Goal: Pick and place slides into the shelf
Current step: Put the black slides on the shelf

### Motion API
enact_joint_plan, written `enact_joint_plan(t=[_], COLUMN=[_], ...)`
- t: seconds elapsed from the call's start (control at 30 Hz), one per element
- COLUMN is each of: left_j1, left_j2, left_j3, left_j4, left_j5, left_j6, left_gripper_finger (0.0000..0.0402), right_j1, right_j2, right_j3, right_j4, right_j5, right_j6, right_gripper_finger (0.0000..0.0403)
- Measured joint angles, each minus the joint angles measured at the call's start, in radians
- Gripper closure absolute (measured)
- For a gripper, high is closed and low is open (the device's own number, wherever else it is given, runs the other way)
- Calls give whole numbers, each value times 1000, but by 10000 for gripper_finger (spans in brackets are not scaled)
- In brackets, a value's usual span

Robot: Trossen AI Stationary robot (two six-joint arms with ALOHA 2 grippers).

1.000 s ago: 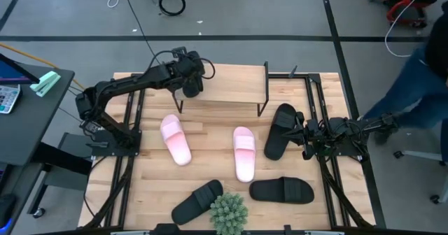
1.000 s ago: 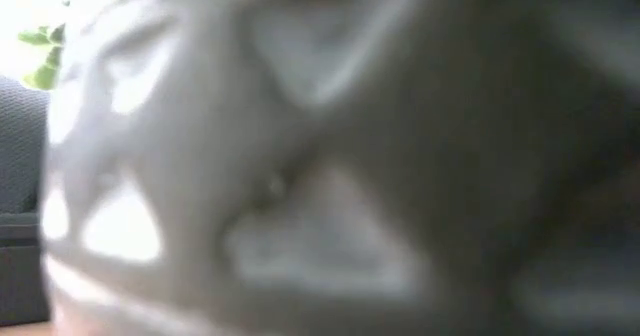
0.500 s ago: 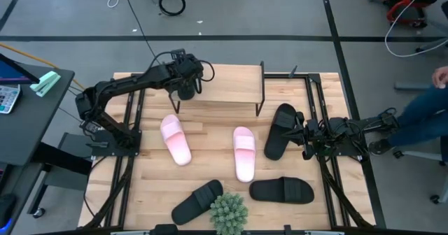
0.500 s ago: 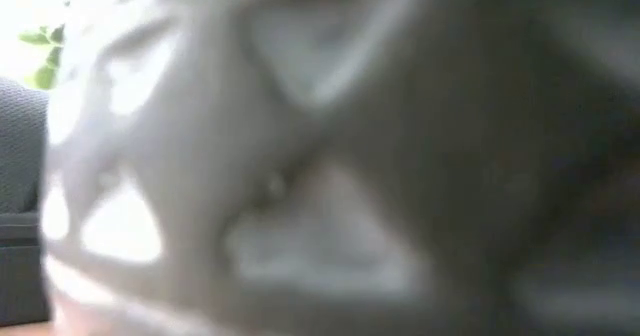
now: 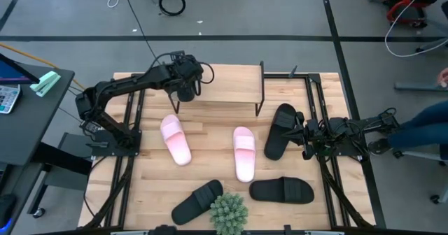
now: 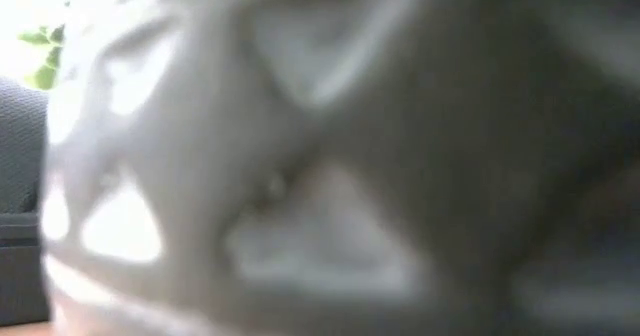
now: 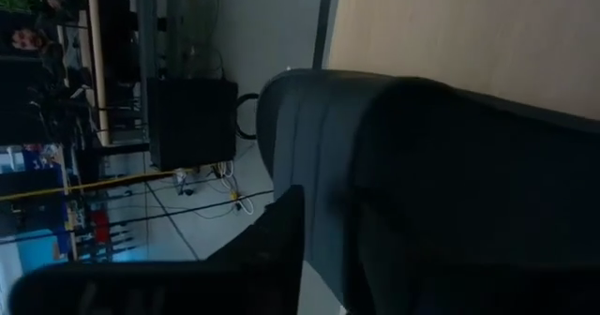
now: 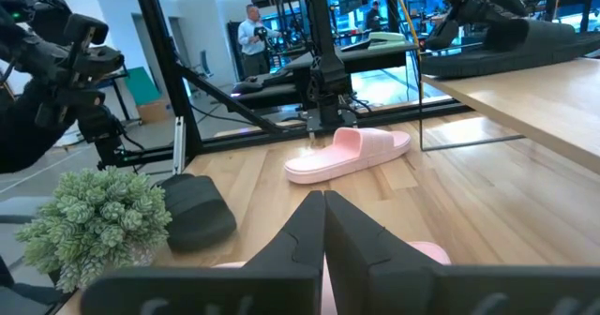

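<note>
1. Reaching over the shelf's [image 5: 224, 88] left end, the left gripper [image 5: 186, 85] is letting go of a matte black slide [image 7: 422, 184] against the pale plank top; the wrist view shows ribbed dark foam filling the frame beside smooth light wood.
2. The shelf is a low rack: one light wooden plank on thin black wire legs, standing at the far edge of the slatted table [image 5: 210, 151].
3. Five more slides lie on the table: two pink ones [image 5: 176, 140] [image 5: 244, 153] fading to white, side by side at centre, and three black ones.
4. One black slide [image 5: 280, 130] lies just beside the right gripper [image 5: 302, 132]; another [image 5: 281, 190] lies near the front; the third [image 5: 197, 201] touches a small green spiky plant [image 5: 229, 212].
5. The right gripper hangs still above the table's right side, its dark fingers [image 8: 309, 231] pressed together on nothing.
6. No writing or brand can be read on any slide.
7. The low view shows only a blurred grey surface.
</note>
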Motion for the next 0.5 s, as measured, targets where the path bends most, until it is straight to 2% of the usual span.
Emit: enact_joint_plan(t=[0.27, 0.5], left_j1=[-57, -163], left_j2=[0, 0], left_j3=[1, 25], left_j4=[-137, -206], left_j5=[-2, -1], left_j6=[-143, -225], left_gripper_finger=[269, 266], right_j1=[0, 0], right_j2=[0, 0], right_j3=[0, 0], right_j4=[0, 0], right_j5=[0, 0], right_j6=[0, 0], right_gripper_finger=[389, 389])
